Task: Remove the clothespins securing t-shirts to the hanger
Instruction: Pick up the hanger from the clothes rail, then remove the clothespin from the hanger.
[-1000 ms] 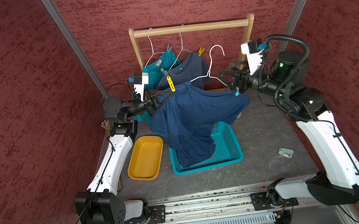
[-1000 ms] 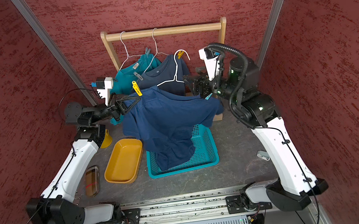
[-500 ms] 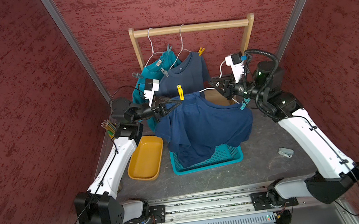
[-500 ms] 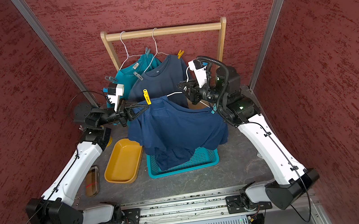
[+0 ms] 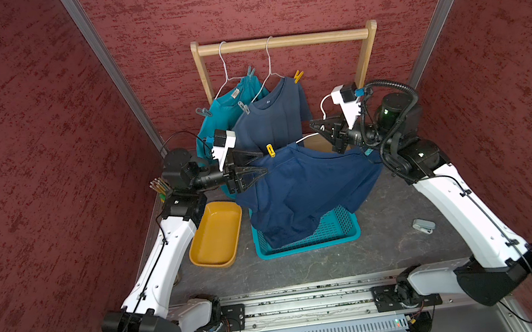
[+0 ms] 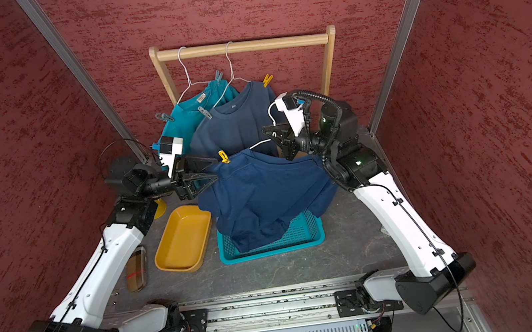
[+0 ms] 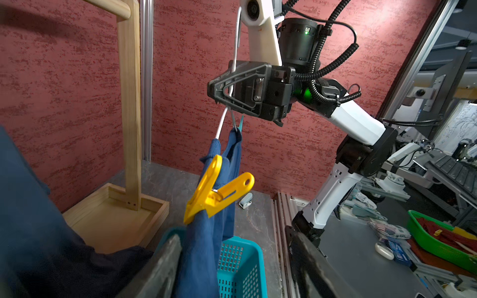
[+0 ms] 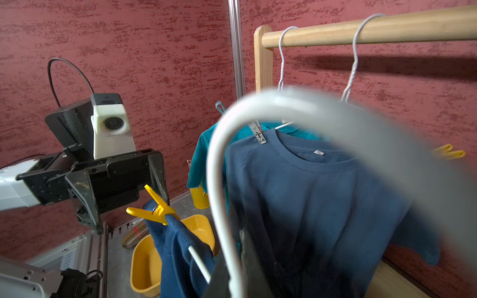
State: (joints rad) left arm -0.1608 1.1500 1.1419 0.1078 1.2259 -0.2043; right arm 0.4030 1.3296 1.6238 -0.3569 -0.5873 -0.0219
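while navy t-shirt (image 5: 308, 182) hangs over teal basket (image 5: 306, 247) | yellow tray (image 5: 217, 232) beside

Yellow clothespin (image 5: 270, 150) clipped upright on navy t-shirt (image 5: 308, 182) shoulder

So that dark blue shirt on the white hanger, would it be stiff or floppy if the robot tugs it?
Probably floppy: the dark blue shirt sags in folds from the white hanger, its hem drooping over the teal basket. Likely light, since a thin hanger carries it. It may slip once the yellow clothespin comes off.
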